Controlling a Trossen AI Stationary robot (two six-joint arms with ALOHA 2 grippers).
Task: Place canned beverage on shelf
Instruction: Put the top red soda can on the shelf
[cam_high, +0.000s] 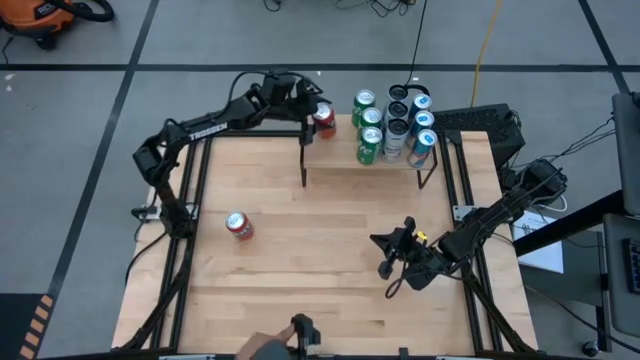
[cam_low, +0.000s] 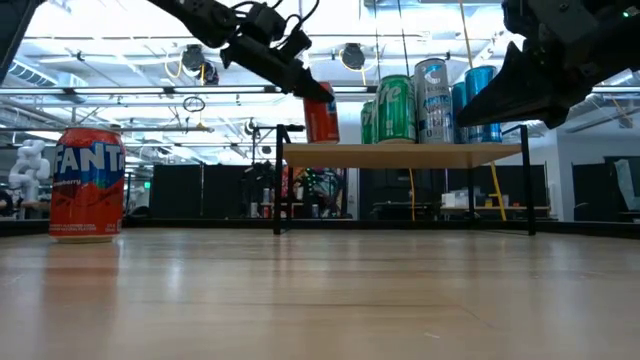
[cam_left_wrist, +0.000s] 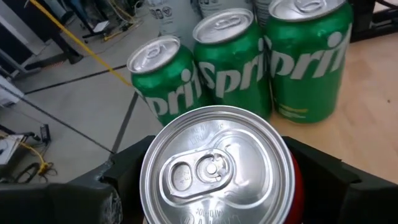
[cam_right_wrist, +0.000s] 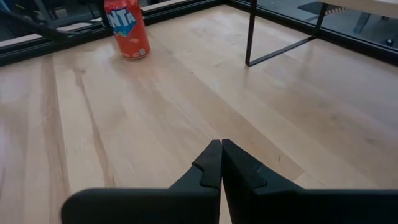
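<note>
A red can (cam_low: 321, 115) is at the left end of the shelf (cam_low: 400, 154), a light wood plank on thin black legs at the table's far side. My left gripper (cam_high: 312, 112) is opening around it; the can's silver top (cam_left_wrist: 214, 168) fills the left wrist view. Several green Sprite cans (cam_left_wrist: 305, 56) and blue-and-white cans (cam_high: 420, 125) stand on the shelf's right part. An orange Fanta can (cam_high: 238, 225) stands on the tabletop at the left. My right gripper (cam_high: 390, 268) hovers shut over the table's right half, holding nothing. My left gripper has the red can between its two fingers (cam_left_wrist: 121, 193), one on each side of the can's upper wall (cam_low: 318, 100). The fingers come from the table's left, slanting down. The can is nearly upright over the shelf's left end; I cannot tell whether its base touches the plank.
The shelf's black legs (cam_right_wrist: 252, 31) stand on the tabletop. Bare wood lies between the Fanta can (cam_right_wrist: 127, 28) and my right gripper (cam_right_wrist: 221, 163). A person's hand (cam_high: 268, 348) shows at the table's near edge.
</note>
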